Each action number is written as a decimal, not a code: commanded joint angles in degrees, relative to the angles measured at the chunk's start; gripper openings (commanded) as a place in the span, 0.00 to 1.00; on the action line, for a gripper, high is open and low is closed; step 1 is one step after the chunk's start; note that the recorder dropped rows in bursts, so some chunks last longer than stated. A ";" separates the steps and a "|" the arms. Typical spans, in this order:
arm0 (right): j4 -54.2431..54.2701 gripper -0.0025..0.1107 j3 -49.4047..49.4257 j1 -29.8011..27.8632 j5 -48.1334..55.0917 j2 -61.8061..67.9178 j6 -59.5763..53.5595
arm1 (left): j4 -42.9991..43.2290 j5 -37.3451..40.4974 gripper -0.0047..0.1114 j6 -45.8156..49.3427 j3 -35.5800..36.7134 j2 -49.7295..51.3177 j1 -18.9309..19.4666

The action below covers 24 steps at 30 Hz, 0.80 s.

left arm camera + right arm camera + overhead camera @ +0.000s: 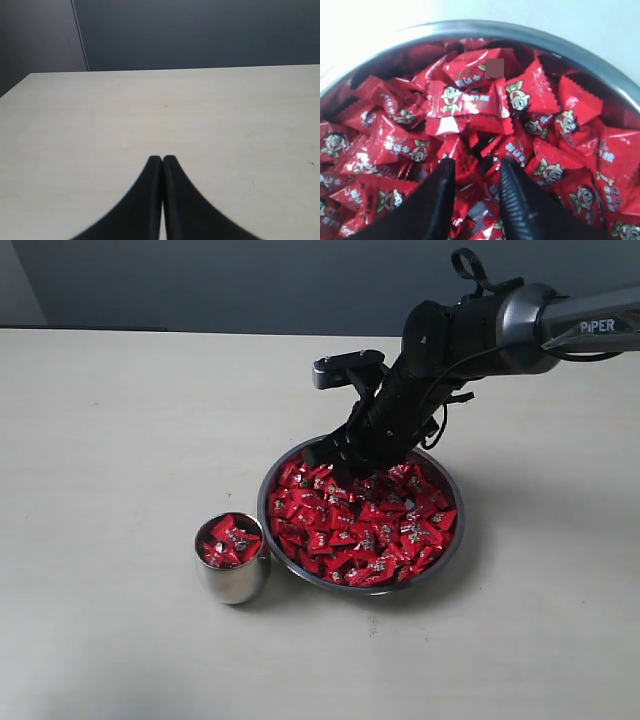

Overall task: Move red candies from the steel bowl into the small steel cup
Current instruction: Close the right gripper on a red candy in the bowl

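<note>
Gathering a candy from the heap is the step in hand, as I judge it. The red candies point(365, 525) fill the steel bowl point(345, 587) nearly to its rim, lying every way up and overlapping. Their wrappers are glossy red with crimped ends and a small pale cartoon mark in the middle. They look slippery and light, so a pinch may catch one, several or none.

Just beside the bowl, on its left in the exterior view, stands the small steel cup point(232, 585). It is upright and holds candies up to about its brim, so little room seems left.

The right jaws are down among the candies near the bowl's upper edge in the exterior view. They are parted a moderate way with wrappers in the gap, and I cannot tell whether any is pinched. The next move calls for closing on one wrapper, lifting it clear of the rim, and carrying it over the cup's narrow mouth before letting go.

The left jaws are pressed together, holding nothing, over bare bench point(100, 115), with neither bowl nor cup in their view.
</note>
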 commanded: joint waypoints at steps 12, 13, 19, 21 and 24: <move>0.26 0.16 -0.56 -0.31 1.94 1.14 0.47 | 0.07 -0.10 0.04 -0.15 0.22 -0.26 0.04; 0.26 0.09 -0.56 -0.31 1.94 1.14 0.47 | 0.07 -0.10 0.04 -0.15 0.22 -0.26 0.04; -0.09 0.01 -0.56 -0.31 1.71 1.14 0.47 | 0.07 -0.10 0.04 -0.15 0.22 -0.26 0.04; -0.09 0.01 -0.56 -0.31 1.71 1.02 0.47 | 0.07 -0.10 0.04 -0.15 0.22 -0.26 0.04; -0.19 0.01 -0.56 -0.31 1.71 0.35 0.47 | 0.07 -0.10 0.04 -0.15 0.22 -0.26 0.04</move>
